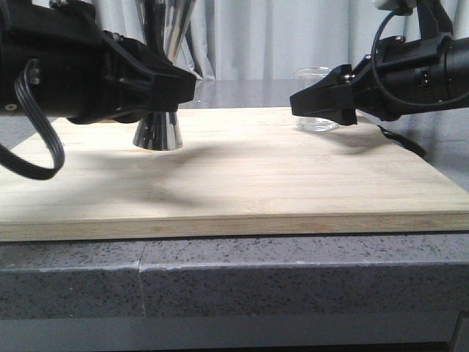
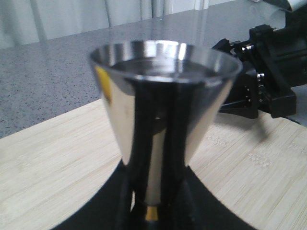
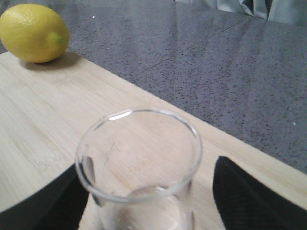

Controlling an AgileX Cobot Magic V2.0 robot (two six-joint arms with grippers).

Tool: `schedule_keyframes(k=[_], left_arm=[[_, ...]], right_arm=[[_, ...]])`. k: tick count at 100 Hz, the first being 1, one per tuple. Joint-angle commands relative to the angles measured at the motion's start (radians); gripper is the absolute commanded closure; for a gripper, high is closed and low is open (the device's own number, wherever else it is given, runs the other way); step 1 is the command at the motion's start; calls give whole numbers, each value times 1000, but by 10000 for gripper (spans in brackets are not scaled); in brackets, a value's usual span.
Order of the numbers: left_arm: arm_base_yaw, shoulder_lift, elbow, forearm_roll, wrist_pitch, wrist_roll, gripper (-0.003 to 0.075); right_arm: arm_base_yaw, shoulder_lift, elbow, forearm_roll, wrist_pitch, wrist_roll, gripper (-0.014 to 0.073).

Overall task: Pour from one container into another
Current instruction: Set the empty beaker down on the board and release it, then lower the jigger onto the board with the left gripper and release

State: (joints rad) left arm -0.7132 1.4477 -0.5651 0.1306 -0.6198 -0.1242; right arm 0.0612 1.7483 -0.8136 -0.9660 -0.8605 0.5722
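Observation:
The shiny steel jigger (image 1: 159, 133) stands upright on the wooden board (image 1: 242, 176), left of the middle. My left gripper (image 1: 176, 84) has its dark fingers (image 2: 127, 196) pressed on both sides of the jigger's (image 2: 163, 96) narrow waist. Far right on the board stands the clear glass beaker (image 1: 314, 74), which looks empty. My right gripper (image 1: 316, 103) is open around the beaker (image 3: 139, 158). One finger (image 3: 53, 201) lies close against the glass. The other finger (image 3: 254, 196) stands clear of it with a gap.
A yellow lemon (image 3: 33, 32) lies near the board's far edge, beyond the beaker in the right wrist view. The board rests on a speckled grey stone counter (image 1: 220, 286). Pale curtains (image 1: 249, 37) hang behind.

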Motion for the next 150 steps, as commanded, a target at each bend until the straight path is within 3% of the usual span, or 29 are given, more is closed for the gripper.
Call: schedule_keyframes(k=[1, 64, 91, 127, 150], left_arm=[[-9, -36, -26, -4, -93, -13, 739], [-9, -36, -26, -4, -123, -13, 739], [-6, -36, -26, -4, -130, -13, 739], [-2, -17, -26, -39, -210, -13, 739], [69, -10, -26, -38, -244, -71, 739]], right_arm=[[2, -34, -22, 48, -55, -8, 31], [2, -187, -22, 61, -49, 0, 23], [3, -394, -22, 61, -74, 88, 23], [14, -656, -22, 35, -78, 105, 24], [14, -728, -22, 30, -70, 112, 27]])
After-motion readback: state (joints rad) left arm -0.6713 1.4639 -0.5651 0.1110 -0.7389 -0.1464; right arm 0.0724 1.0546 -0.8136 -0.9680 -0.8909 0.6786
